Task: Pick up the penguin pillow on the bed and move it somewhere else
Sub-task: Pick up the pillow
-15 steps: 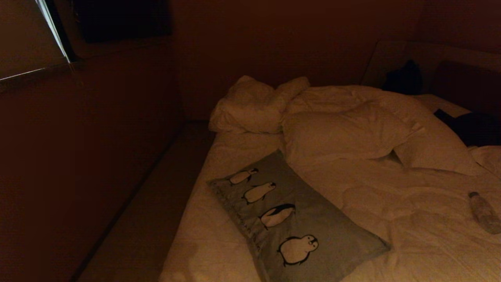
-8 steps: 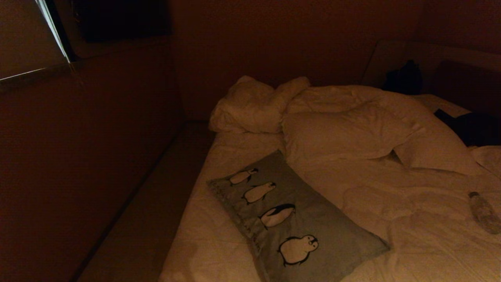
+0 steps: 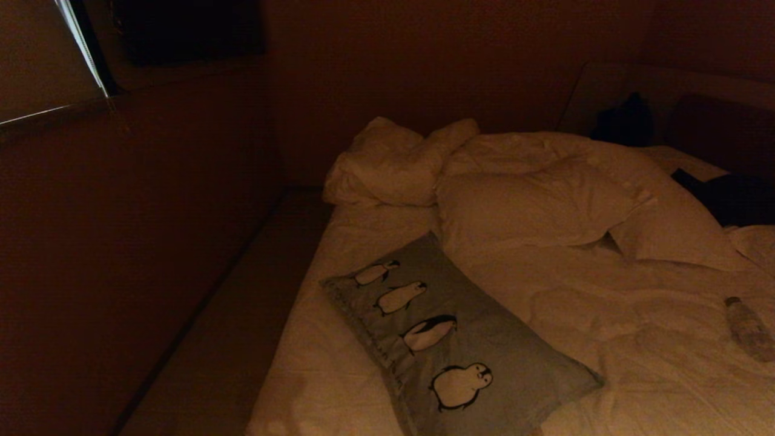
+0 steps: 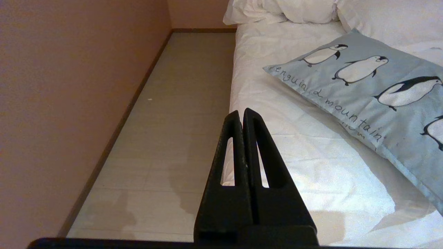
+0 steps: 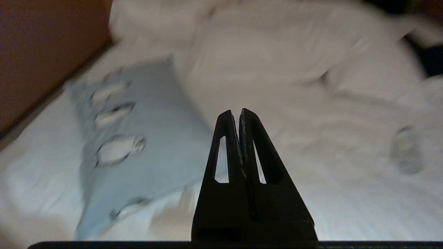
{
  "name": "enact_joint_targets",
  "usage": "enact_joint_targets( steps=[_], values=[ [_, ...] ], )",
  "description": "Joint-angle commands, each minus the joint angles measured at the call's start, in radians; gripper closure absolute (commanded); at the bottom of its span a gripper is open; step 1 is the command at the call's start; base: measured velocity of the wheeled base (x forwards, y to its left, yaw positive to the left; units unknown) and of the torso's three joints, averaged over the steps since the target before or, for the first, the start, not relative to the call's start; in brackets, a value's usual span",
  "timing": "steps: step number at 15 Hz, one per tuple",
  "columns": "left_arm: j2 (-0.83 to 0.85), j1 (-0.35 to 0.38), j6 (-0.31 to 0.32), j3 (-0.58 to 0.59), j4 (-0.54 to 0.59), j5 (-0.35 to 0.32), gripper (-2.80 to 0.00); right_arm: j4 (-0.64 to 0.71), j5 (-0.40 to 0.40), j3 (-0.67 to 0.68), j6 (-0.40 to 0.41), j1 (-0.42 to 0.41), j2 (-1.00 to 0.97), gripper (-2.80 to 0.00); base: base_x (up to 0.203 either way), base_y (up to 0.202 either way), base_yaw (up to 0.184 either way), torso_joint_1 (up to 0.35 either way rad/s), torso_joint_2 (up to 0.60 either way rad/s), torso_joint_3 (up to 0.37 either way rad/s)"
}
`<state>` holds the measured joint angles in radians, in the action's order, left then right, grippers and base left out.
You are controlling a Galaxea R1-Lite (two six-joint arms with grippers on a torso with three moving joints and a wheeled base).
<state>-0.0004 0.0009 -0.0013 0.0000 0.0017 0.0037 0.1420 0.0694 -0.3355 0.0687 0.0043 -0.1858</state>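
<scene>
Bed (image 3: 605, 339) fills most of my head view: white sheets, rumpled white duvet (image 3: 605, 290) spread over the right half. A strip of pale floor (image 4: 180, 103) runs along the bed's left side, with a brown wall (image 4: 69, 86) beyond it.

Two plain white pillows (image 3: 533, 206) lie against each other mid-bed, a third bunched white pillow (image 3: 387, 163) at the far left corner. Dark clothing (image 3: 726, 197) sits at the bed's far right edge.

Penguin pillow (image 3: 460, 339) lies flat on the near left part of the bed, skewed, one corner pointing at the white pillows and just beside them. Nothing rests on it. Row of penguins faces up; lettering runs along its left edge.

A small clear bottle (image 3: 748, 327) lies on its side on the duvet, well to the right of the penguin pillow.

My left gripper (image 4: 241, 116) hangs over the bed's left edge, fingers pressed together, holding nothing. My right gripper (image 5: 234, 116) is above the bedding just right of the penguin pillow, fingers likewise closed and empty.
</scene>
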Motion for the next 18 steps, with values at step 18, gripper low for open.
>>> enact_joint_targets(
  steps=[18],
  values=[
    [0.000,0.001,0.000,0.000,0.000,0.001,0.00,-0.710,0.236,-0.257,-0.313,0.141,-1.602,0.00,0.000,0.000,0.000,0.000,0.00,0.000]
  ],
)
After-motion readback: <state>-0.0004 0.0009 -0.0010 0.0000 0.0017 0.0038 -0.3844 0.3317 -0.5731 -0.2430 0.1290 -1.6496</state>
